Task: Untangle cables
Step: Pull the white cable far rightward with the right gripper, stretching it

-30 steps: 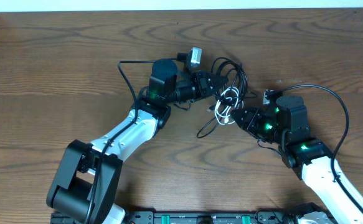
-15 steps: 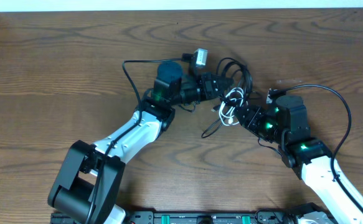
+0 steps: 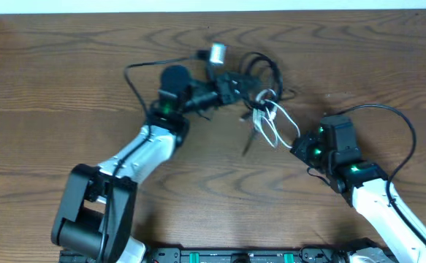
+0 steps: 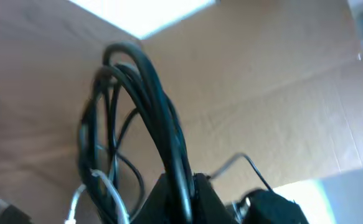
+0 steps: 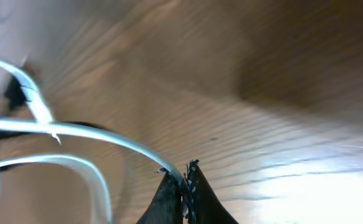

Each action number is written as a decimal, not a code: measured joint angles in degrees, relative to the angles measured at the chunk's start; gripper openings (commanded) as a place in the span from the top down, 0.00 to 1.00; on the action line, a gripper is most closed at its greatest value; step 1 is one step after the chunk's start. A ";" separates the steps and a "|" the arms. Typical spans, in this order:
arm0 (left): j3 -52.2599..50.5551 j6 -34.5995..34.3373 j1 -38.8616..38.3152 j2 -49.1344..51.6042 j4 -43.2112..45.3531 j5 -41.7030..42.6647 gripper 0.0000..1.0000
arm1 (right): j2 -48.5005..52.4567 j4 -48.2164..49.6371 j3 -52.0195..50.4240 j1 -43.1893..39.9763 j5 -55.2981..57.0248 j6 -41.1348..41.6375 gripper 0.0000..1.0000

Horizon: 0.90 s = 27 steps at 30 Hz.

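Note:
My left gripper [image 3: 232,85] is shut on a bundle of black cables [image 3: 262,67] at the table's back middle. In the left wrist view the black cables [image 4: 145,87] loop up out of the gripper [image 4: 185,184], with the white cable [image 4: 109,194] hanging at the lower left. The white cable [image 3: 273,117] runs in stretched loops from the tangle to my right gripper [image 3: 295,146], which is shut on it. The right wrist view shows the white cable [image 5: 81,131] pinched at the gripper [image 5: 183,172] tips. One black cable end [image 3: 248,142] trails down toward the table.
The wooden table [image 3: 66,73] ends at the back along a white strip [image 3: 198,6]. A small silver block [image 3: 216,52] sits on the left arm by its own thick black wire [image 3: 136,73]. The right arm's wire [image 3: 395,124] arcs over its wrist.
My right gripper has shut on the white cable and drawn back to the right, stretching it. The left gripper has moved left and toward the back with the black cables.

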 measured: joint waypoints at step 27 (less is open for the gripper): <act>-0.15 10.29 13.09 0.00 -30.51 -17.62 0.92 | -17.05 -9.27 0.09 -19.52 5.73 -8.72 0.99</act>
